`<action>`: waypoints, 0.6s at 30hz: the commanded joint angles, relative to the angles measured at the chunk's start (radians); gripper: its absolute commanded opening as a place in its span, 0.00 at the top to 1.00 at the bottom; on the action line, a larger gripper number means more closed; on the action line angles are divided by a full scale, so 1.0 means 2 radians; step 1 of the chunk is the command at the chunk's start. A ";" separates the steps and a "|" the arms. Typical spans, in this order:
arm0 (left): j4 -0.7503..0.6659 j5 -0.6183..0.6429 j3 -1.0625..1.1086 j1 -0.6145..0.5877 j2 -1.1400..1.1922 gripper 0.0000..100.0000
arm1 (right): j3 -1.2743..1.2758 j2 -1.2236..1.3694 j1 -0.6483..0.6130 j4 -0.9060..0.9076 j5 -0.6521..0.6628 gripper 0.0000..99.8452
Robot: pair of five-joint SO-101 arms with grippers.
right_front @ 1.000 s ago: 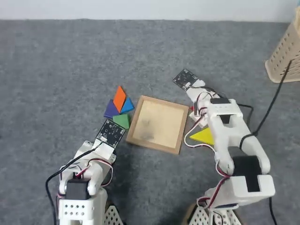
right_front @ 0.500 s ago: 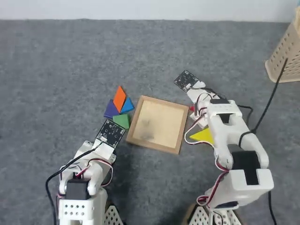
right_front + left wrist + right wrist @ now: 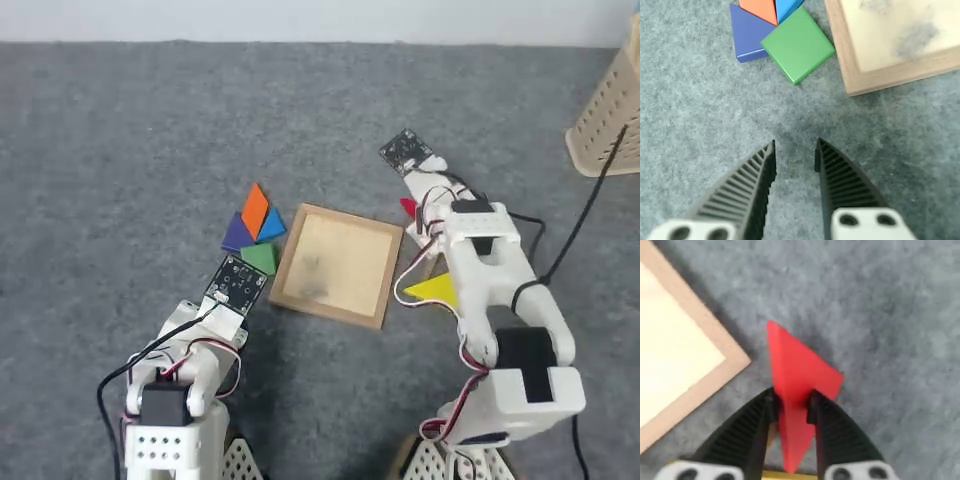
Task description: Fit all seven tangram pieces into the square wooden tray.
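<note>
The square wooden tray point(image 3: 338, 265) lies in the middle of the grey carpet with nothing in it. My right gripper point(image 3: 792, 401) is shut on a red triangle point(image 3: 801, 374), which stands on edge between the fingers just off the tray's corner point(image 3: 685, 357); in the high view this red triangle point(image 3: 408, 208) is by the tray's far right corner. A yellow triangle point(image 3: 432, 290) lies right of the tray. Orange point(image 3: 255, 207), blue point(image 3: 271, 225) and purple point(image 3: 236, 233) pieces and a green square point(image 3: 798, 44) cluster left of the tray. My left gripper point(image 3: 794, 150) hovers open, short of the green square.
A beige perforated basket point(image 3: 612, 105) stands at the far right edge, with the right arm's black cable passing by it. Open carpet stretches behind the tray and to the far left.
The right arm has moved away from the tray's right side toward the far side of the table, taking the red triangle along. The left arm has kept still.
</note>
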 commanded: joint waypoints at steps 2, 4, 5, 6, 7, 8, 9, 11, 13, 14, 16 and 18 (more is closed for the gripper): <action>-0.001 0.005 -0.006 -0.002 -0.011 0.88 | -0.028 -0.040 0.015 0.052 -0.036 0.99; -0.001 0.005 -0.006 -0.002 -0.011 0.88 | -0.029 -0.072 0.016 0.066 -0.045 0.99; -0.001 0.005 -0.006 -0.002 -0.011 0.88 | -0.029 -0.086 0.013 0.075 -0.048 0.99; -0.001 0.005 -0.006 -0.002 -0.011 0.88 | -0.028 -0.100 0.012 0.085 -0.048 0.99; -0.001 0.005 -0.006 -0.002 -0.011 0.88 | -0.028 -0.114 0.010 0.095 -0.048 0.99; -0.001 0.005 -0.006 -0.002 -0.011 0.88 | -0.028 -0.126 0.008 0.103 -0.048 0.99; -0.001 0.005 -0.006 -0.002 -0.011 0.88 | -0.028 -0.138 0.004 0.110 -0.048 0.99; -0.001 0.005 -0.006 -0.002 -0.011 0.88 | -0.028 -0.154 0.001 0.115 -0.048 0.99; -0.001 0.005 -0.006 -0.002 -0.011 0.88 | -0.028 -0.163 0.002 0.115 -0.060 0.99; -0.001 0.005 -0.006 -0.002 -0.011 0.88 | -0.027 -0.165 0.003 0.115 -0.074 0.99; -0.001 0.005 -0.006 -0.002 -0.011 0.88 | -0.027 -0.165 0.004 0.115 -0.080 0.99; -0.001 0.005 -0.006 -0.002 -0.011 0.88 | -0.026 -0.167 0.000 0.119 -0.083 0.99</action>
